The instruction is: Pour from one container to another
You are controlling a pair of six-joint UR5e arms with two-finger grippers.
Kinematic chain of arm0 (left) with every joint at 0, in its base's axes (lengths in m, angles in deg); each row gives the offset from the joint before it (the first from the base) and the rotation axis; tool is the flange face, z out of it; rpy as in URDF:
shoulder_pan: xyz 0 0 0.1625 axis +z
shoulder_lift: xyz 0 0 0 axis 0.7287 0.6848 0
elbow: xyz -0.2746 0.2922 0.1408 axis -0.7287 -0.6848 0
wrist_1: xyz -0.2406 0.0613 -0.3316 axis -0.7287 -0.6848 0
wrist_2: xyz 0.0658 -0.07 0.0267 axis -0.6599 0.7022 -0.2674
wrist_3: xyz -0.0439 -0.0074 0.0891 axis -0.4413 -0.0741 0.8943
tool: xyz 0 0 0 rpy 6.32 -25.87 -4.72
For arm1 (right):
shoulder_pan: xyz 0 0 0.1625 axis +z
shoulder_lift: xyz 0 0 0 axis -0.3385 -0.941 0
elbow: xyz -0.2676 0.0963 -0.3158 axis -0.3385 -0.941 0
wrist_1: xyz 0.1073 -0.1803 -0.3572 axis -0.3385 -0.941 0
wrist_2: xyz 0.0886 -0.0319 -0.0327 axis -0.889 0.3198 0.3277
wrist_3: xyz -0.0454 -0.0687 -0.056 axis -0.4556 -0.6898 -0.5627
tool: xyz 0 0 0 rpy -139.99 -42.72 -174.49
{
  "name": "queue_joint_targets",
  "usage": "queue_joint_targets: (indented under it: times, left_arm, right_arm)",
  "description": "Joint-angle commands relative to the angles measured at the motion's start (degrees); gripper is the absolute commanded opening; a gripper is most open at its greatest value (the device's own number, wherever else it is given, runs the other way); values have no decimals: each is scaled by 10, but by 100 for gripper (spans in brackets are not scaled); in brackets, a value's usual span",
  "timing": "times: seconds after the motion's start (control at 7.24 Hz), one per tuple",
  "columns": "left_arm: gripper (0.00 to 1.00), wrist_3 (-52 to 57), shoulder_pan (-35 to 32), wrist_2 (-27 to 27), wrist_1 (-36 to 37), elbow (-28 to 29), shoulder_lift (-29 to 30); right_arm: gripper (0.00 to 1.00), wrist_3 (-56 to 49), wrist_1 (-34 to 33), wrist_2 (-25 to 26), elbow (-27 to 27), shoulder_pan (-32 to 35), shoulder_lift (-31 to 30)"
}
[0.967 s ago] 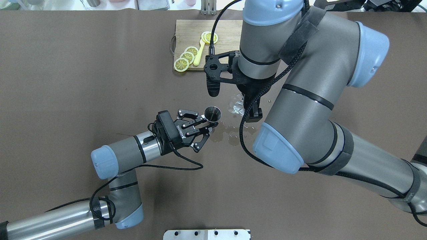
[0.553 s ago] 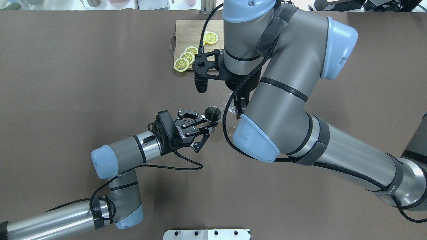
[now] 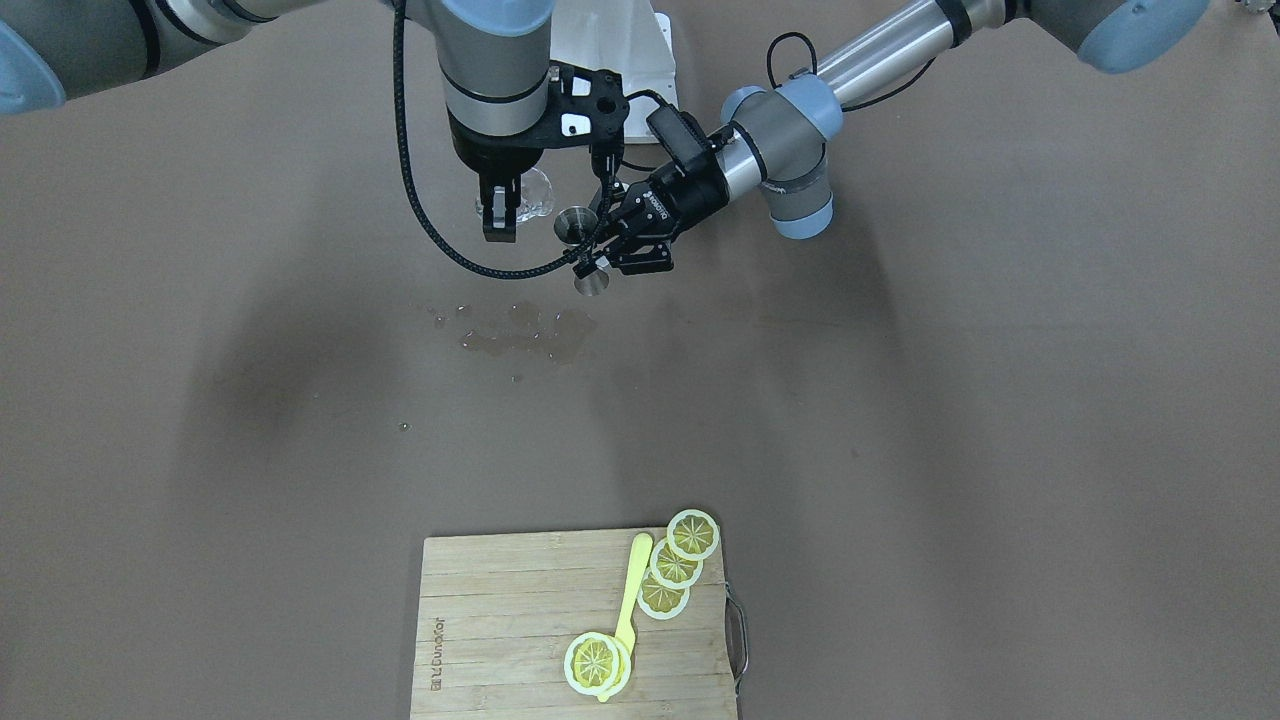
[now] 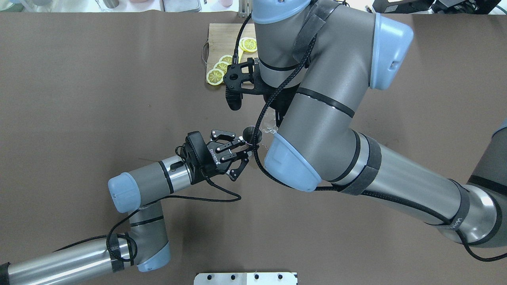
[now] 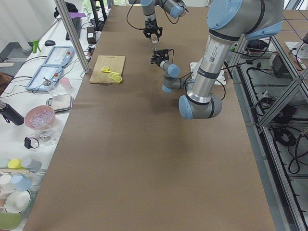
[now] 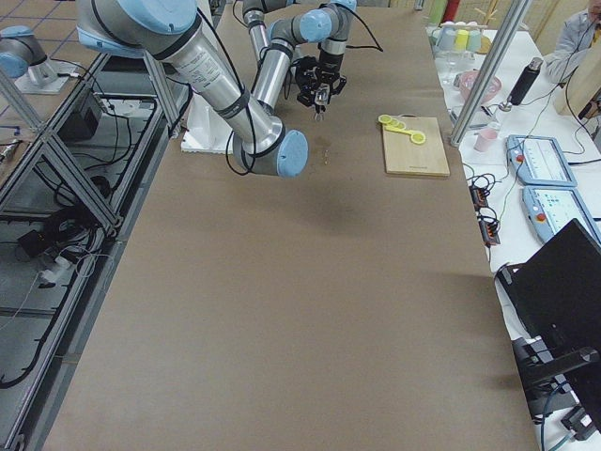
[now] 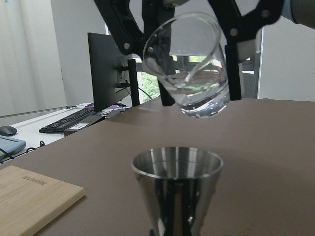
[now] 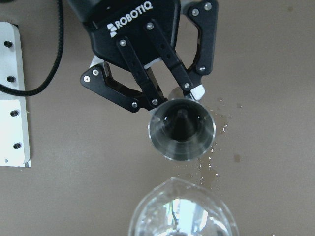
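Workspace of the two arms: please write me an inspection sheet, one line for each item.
Surface: brown table cover, with a wet spill patch.
Job's things: small clear glass beaker, tilted, liquid inside, above and apart from shiny steel hourglass jigger.
Clutter: wooden cutting board with yellow lemon slices and a pale yellow utensil.
Grippers: left gripper fingers shut on the jigger; right gripper shut on the beaker.
Cables: black left-wrist cable loops free; black right-arm cable hangs near the jigger.
Surroundings: white side bench with a pink bowl.

The right gripper holds a clear beaker just beside the steel jigger, which the left gripper clamps at the waist. A wet patch marks the table nearby; lemon slices lie on a board.
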Motion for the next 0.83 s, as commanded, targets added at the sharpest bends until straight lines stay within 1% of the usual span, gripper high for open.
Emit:
queue_joint_targets:
  times: [0.0,0.14,0.41,0.69]
  left_arm:
    - [0,0,0,0,0,0,0]
    - [0,-1,0,1,0,-1,0]
    - [0,0,0,1,0,0,0]
    - [0,0,0,0,0,0,0]
  right_arm:
    - [0,-4,-26,17,2,-11,12]
    - [0,-8,-25,25,2,-20,13]
    - [0,-48,-27,42,2,-22,14]
    - [0,-49,-28,50,-1,-23,14]
